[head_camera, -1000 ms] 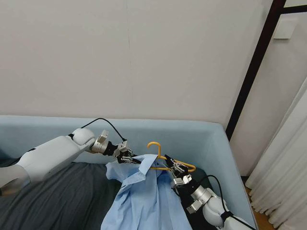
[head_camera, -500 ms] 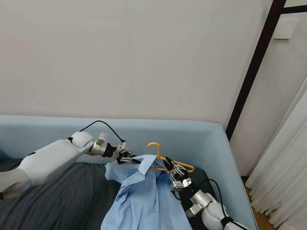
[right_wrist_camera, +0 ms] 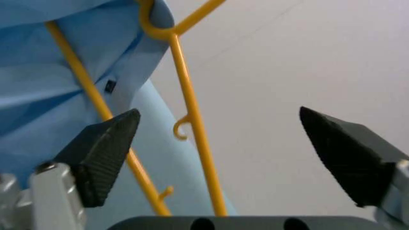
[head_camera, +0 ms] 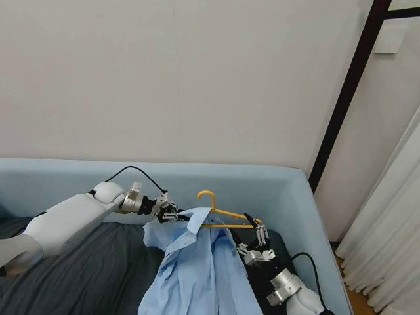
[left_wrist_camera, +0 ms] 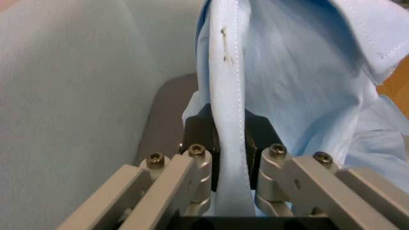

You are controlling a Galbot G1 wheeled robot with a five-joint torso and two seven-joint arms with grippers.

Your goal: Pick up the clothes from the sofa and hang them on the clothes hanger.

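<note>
A second ago my right gripper had been closed on the bare end of the hanger. It had since let go and pulled back toward me, with its fingers spread wide. In the right wrist view the orange wires ran between the jaws without touching either one. The hanger had lifted slightly and shifted toward my left.

So the hanger was no longer being held on that side. It hung on the shirt and on whatever my left gripper carried. I took this as a regrasp, not the end of the job.

The left gripper had kept its place by the sofa back. Its pads were pinched on a stitched edge of the shirt just below the collar.

The shirt was light blue. Its collar was up at the hanger's hook, and the body trailed down over the dark cloth on the seat. It covered the hanger's left arm only and the right arm stuck out bare, so I judged it half hung at best.
</note>
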